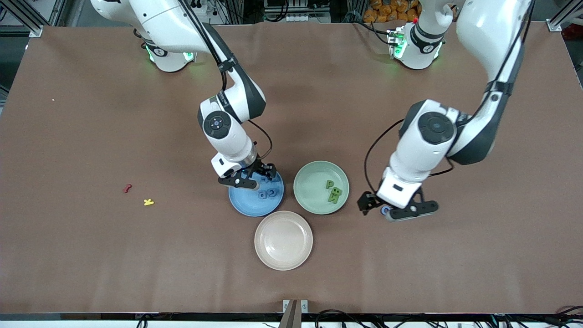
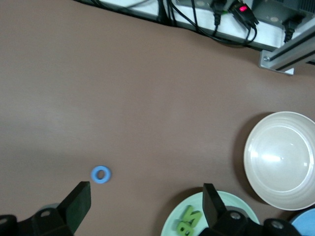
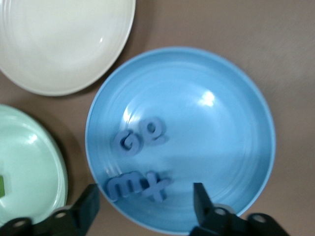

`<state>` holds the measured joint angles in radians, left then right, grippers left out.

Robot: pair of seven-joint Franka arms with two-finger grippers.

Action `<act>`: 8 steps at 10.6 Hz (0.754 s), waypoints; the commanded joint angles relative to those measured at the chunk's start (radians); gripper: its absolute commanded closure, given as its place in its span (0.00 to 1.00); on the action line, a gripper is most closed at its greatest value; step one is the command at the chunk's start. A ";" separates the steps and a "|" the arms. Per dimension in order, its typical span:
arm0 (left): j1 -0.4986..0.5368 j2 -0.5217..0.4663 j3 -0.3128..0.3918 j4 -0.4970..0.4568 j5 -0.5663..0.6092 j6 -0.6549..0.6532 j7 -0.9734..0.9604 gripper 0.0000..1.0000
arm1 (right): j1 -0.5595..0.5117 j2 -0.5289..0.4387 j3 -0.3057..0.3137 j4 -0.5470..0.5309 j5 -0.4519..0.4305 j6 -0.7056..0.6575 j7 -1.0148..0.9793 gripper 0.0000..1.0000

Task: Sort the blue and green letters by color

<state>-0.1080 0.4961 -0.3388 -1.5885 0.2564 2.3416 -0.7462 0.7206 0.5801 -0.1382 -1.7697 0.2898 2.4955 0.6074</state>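
Note:
A blue plate (image 1: 255, 209) holds several blue letters (image 1: 267, 193); the right wrist view shows them as G (image 3: 129, 142), e (image 3: 153, 129), m (image 3: 120, 186) and x (image 3: 156, 186). My right gripper (image 1: 249, 178) hangs open low over this plate (image 3: 236, 147), with m and x lying loose below its jaws (image 3: 145, 204). The green plate (image 1: 309, 182) holds three green letters (image 1: 334, 191). A blue ring-shaped letter (image 2: 101, 174) lies on the table beside the green plate (image 2: 243, 209), toward the left arm's end. My left gripper (image 1: 396, 209) is open well above that letter (image 1: 386, 210), its jaws (image 2: 145, 194) empty.
An empty pale pink plate (image 1: 283, 240) sits nearer the front camera than the other two plates. A small red letter (image 1: 127, 187) and a yellow letter (image 1: 148, 202) lie on the table toward the right arm's end.

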 commanded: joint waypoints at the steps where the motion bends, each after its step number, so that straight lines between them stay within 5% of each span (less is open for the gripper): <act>1: 0.083 -0.129 -0.025 -0.022 0.009 -0.119 0.100 0.00 | -0.149 -0.045 0.005 0.019 -0.018 -0.082 -0.108 0.00; 6: 0.238 -0.339 -0.040 -0.019 -0.153 -0.344 0.336 0.00 | -0.537 -0.112 0.005 0.013 -0.117 -0.184 -0.461 0.00; 8: 0.267 -0.393 -0.025 -0.015 -0.195 -0.427 0.401 0.00 | -0.602 -0.129 -0.017 0.009 -0.156 -0.194 -0.485 0.00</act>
<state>0.1139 0.1758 -0.3638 -1.5793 0.1158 1.9909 -0.4221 0.1723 0.4919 -0.1557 -1.7373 0.1836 2.3182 0.1418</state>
